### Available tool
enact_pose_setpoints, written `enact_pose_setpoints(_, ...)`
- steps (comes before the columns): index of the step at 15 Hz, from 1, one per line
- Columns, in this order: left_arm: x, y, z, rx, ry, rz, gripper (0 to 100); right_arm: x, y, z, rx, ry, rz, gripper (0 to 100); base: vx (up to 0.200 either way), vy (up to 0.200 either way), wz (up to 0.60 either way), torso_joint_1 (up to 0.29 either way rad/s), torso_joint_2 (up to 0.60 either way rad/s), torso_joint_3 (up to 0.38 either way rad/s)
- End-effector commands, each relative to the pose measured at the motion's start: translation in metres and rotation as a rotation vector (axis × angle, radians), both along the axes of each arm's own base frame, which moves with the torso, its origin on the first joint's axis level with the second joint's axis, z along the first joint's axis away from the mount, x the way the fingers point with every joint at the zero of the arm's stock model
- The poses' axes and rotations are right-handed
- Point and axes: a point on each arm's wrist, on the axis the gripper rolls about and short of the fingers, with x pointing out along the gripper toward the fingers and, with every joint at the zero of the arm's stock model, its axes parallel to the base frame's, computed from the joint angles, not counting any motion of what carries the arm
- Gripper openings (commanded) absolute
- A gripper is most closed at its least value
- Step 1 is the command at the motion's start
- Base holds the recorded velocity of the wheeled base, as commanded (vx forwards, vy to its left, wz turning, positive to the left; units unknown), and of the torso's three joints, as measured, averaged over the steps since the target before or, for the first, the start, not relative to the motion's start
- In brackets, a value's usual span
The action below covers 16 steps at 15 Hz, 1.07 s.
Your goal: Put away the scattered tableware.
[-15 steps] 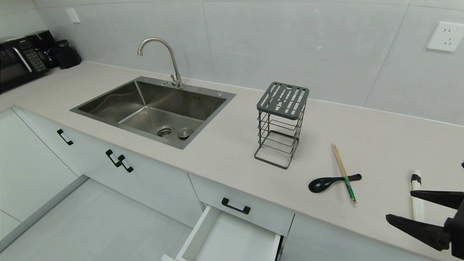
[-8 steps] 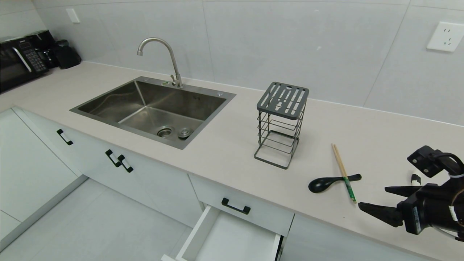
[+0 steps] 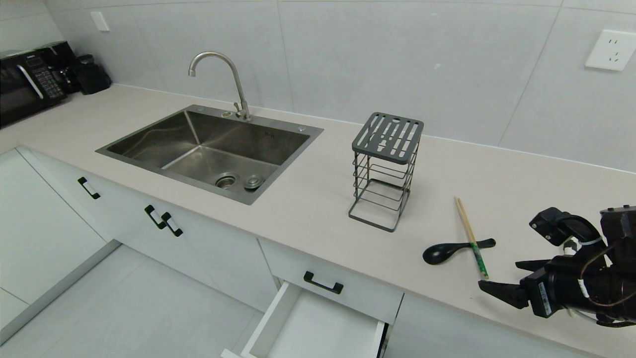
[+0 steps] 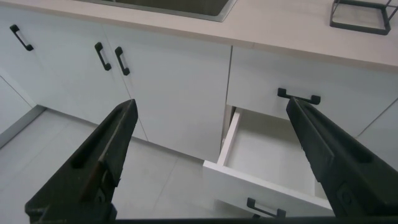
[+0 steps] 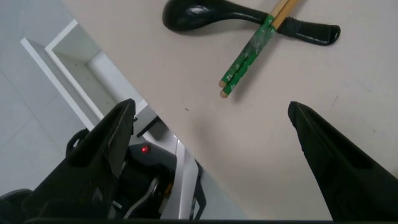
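The right gripper (image 3: 498, 274) hovers over the tabletop's (image 3: 318, 209) front edge, spread wide. The chopsticks (image 3: 471, 237) lie just ahead of it, untouched, crossed over the black spoon (image 3: 449, 250). The left gripper (image 4: 211, 109), also spread, hangs above the open drawer (image 4: 267, 149).

gap: open counter (image 3: 318, 204) between right hand (image 3: 499, 274) and chopsticks (image 3: 470, 236) | chopsticks cross spoon (image 3: 443, 252) handle | rack (image 3: 385, 171) well apart

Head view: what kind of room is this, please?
Probably a home kitchen: a sink with a tap set in the counter, a microwave at far left, and a spoon and chopsticks lying out.
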Motion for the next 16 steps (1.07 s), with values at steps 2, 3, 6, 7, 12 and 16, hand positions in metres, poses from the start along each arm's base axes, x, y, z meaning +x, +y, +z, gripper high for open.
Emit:
enact_pose_setpoints(2,0.000,0.000,0.000,0.000,0.001,0.000,100,0.012,0.007,-0.009,-0.007,0.027,0.017,100,0.000,0.000,0.00,0.000,0.00,0.000)
enact_pose_setpoints(3,0.000,0.000,0.000,0.001,0.001,0.000,100,0.017,0.009,-0.012,-0.011,0.031,0.017,100,0.000,0.000,0.00,0.000,0.00,0.000)
enact_pose_setpoints(6,0.000,0.000,0.000,0.000,0.001,0.000,100,0.029,0.012,-0.015,-0.019,0.039,0.006,100,0.000,0.000,0.00,0.000,0.00,0.000)
enact_pose_setpoints(7,0.000,0.000,0.000,0.000,0.001,0.000,100,0.032,0.012,-0.018,-0.025,0.048,0.005,100,0.000,0.000,0.00,0.000,0.00,0.000)
enact_pose_setpoints(12,0.000,0.000,0.000,0.000,0.001,0.000,100,0.046,0.015,-0.025,-0.037,0.058,-0.011,100,0.000,0.000,0.00,0.000,0.00,0.000)
enact_pose_setpoints(16,0.000,0.000,0.000,0.001,0.001,0.000,100,0.054,0.017,-0.029,-0.044,0.066,-0.015,100,0.000,0.000,0.00,0.000,0.00,0.000)
